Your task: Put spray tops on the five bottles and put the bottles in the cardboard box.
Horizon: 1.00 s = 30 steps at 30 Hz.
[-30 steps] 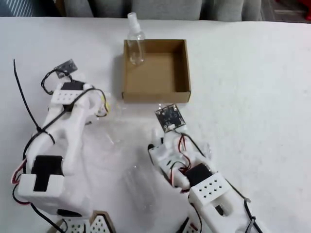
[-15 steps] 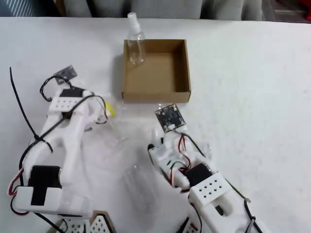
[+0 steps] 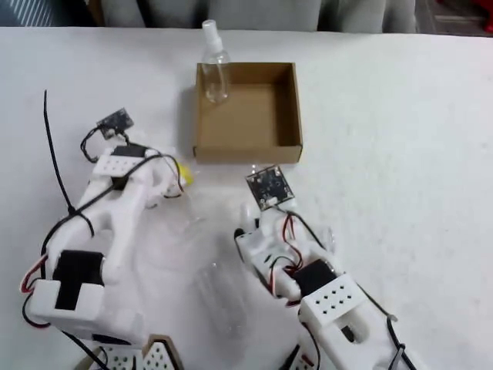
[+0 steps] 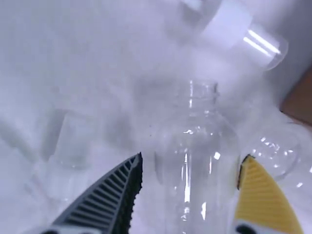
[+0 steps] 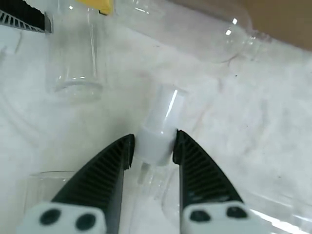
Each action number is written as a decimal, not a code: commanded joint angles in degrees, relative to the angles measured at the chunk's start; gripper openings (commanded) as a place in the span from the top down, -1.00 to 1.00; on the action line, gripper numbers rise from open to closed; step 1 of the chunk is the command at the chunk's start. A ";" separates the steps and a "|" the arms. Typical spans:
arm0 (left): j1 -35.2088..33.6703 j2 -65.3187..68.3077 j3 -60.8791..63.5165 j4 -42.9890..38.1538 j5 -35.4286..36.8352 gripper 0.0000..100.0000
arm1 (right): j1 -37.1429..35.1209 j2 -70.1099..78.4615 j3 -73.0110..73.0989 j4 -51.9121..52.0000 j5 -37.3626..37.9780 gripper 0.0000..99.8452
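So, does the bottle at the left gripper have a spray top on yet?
No, the bottle at the left gripper shows a bare, open neck.

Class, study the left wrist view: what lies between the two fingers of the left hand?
A clear bottle with no spray top on its neck lies between the dark and yellow fingers of the left hand; the left wrist view shows it.

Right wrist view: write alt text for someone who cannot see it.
The right tool grips a white spray top. Beyond, on the white cloth, are a clear bottle and a second bottle lying by the cardboard box.
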 commanded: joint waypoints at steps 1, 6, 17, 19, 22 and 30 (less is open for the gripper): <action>0.75 -0.40 -2.73 -0.88 0.53 0.41 | 0.13 0.04 -0.62 -1.10 0.79 0.97; 0.75 -0.40 -3.08 -1.32 -3.08 0.87 | 0.13 0.04 -0.62 -1.10 0.79 0.97; 1.10 -0.40 -4.13 2.11 -29.80 0.96 | 0.22 0.04 -0.62 -1.10 0.79 0.97; 1.36 -0.31 -3.96 2.11 -34.99 0.96 | 0.22 0.04 -0.62 -1.10 0.79 0.97; 1.36 -0.31 -4.13 1.93 -35.34 0.95 | 0.22 0.04 -0.62 -1.10 0.79 0.97; 0.13 -0.40 -4.22 3.69 -25.23 0.57 | 0.22 0.04 -0.62 -1.10 0.79 0.97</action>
